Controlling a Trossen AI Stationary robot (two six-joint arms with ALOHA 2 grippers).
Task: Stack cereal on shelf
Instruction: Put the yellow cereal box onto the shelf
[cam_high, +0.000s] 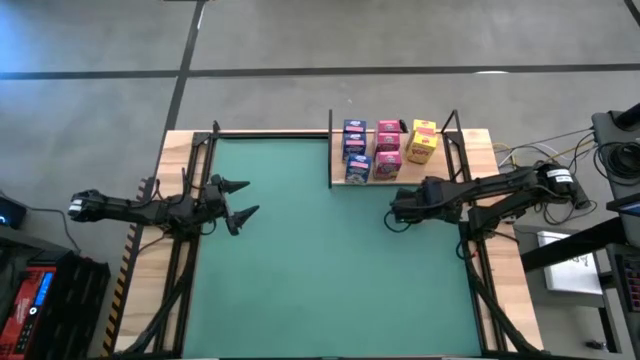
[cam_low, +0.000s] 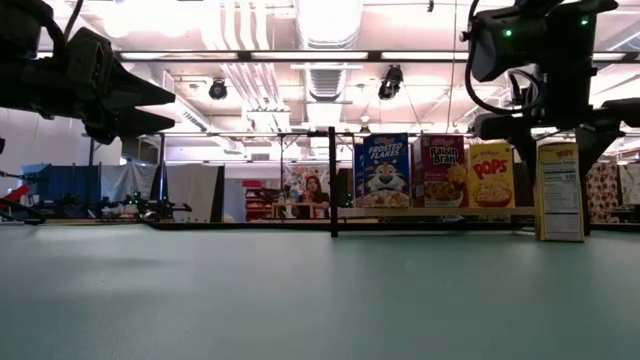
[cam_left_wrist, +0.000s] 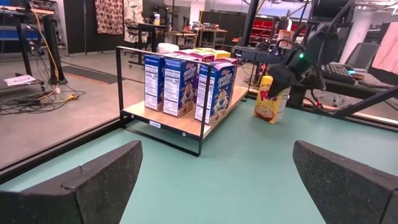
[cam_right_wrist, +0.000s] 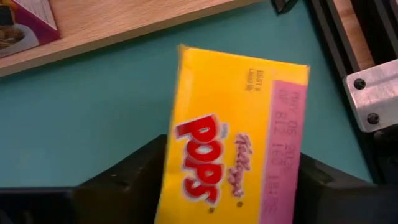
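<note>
The right gripper (cam_right_wrist: 230, 186) is opening around a yellow Pops box (cam_right_wrist: 233, 137), one finger on each broad side. In the low view the box (cam_low: 560, 190) stands upright on the mat (cam_high: 300, 250), just in front of the shelf (cam_high: 395, 180) at its right end. The left gripper (cam_high: 240, 200) waits with fingers spread wide and nothing between them, well apart at the left of the mat.

Judgement on the step: the box is to be raised above the board's front edge, carried in over the shelf, and set down upright in front of the yellow boxes (cam_high: 422, 143) already there. It should be kept level during the lift so that its lower edge is not caught on the edge. The black post (cam_high: 452, 125) at the right end should be cleared. Release is best made only once the base is flat on the wood, so that neighbouring boxes are not toppled.

Writing read:
- Box at the right gripper: "Kellogg's POPS" in red, with a date stamp on the pink flap that is only partly legible.
- Shelf, low view: "Frosted Flakes" on a blue box (cam_low: 381, 170), "Raisin Bran" on a magenta box (cam_low: 441, 170), "Pops" on a yellow box (cam_low: 490, 172).
- The side of the box at the right gripper carries a nutrition panel, too small to read.
</note>
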